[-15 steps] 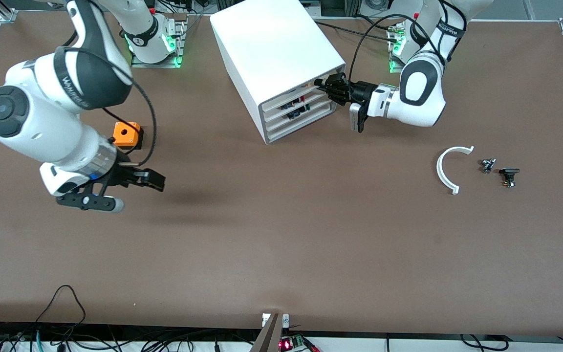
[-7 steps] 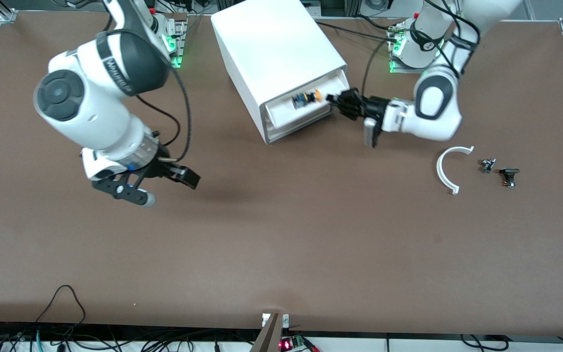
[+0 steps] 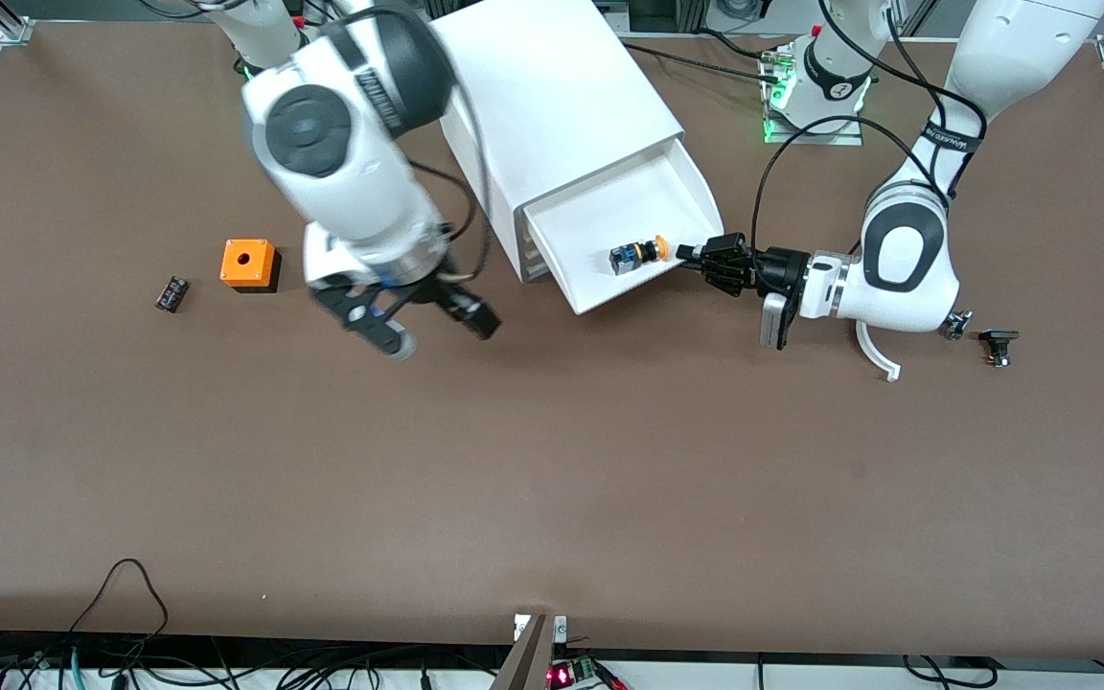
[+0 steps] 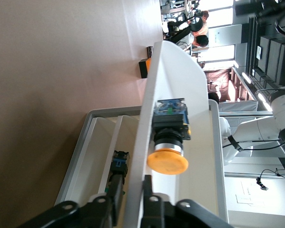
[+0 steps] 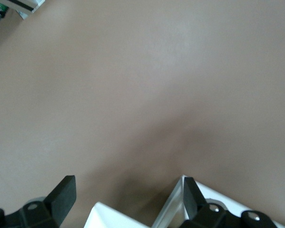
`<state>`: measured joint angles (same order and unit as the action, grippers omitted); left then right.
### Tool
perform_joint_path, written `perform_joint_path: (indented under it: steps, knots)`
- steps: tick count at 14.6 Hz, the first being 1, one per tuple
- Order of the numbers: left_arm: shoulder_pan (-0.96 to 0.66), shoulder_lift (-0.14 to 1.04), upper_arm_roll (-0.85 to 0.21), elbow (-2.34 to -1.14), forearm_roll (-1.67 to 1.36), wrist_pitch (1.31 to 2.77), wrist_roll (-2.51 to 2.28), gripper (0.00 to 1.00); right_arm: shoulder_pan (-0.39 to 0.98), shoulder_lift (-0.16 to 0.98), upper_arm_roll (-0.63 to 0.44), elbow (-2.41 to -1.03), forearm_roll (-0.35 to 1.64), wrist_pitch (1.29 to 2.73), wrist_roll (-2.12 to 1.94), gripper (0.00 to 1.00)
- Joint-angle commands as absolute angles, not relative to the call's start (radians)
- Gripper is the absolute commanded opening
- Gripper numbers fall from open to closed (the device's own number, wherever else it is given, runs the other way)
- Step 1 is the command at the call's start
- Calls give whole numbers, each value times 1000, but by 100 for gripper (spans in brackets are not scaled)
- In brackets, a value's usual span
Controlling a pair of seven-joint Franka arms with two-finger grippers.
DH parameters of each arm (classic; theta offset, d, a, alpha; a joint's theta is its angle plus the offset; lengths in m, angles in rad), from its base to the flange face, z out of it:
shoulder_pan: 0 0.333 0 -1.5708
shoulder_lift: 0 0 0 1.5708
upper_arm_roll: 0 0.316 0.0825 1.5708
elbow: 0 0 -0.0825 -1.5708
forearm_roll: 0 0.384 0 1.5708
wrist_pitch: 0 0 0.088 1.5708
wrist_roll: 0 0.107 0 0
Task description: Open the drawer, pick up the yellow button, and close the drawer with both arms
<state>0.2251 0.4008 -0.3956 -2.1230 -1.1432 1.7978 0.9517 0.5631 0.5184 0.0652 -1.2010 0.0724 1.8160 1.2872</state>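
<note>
The drawer (image 3: 600,216), the highest one of the white cabinet (image 3: 552,105), is pulled far out. The button (image 3: 640,253) lies in it on its side near the front edge, orange cap toward the left gripper. My left gripper (image 3: 689,255) is shut on the front edge of the drawer's floor, one finger above and one below. In the left wrist view the button (image 4: 169,137) lies just past the left gripper (image 4: 132,202), on the drawer (image 4: 154,76). My right gripper (image 3: 437,329) is open and empty over the table beside the cabinet's front corner. In the right wrist view the right gripper (image 5: 125,197) is wide open.
An orange cube with a hole (image 3: 248,264) and a small black part (image 3: 171,292) lie toward the right arm's end. A white curved piece (image 3: 876,355) and two small black parts (image 3: 997,345) lie toward the left arm's end, by the left arm's wrist.
The left gripper has pulled the drawer much farther out, and the button came with it. The right arm has swung toward the cabinet, uncovering the orange cube and the black part.
</note>
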Motion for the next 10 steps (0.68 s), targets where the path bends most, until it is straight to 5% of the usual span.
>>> perform_joint_path:
  steps: [1,10]
  knots:
    - [221,373,-391,-2102,-1082,1813,890,100,632,574,55,-1140,74,1810,1451,100]
    - [264,305,-390,-1798,-528,1646,425,100,814,712,48,-1048,72,1841,1847,100]
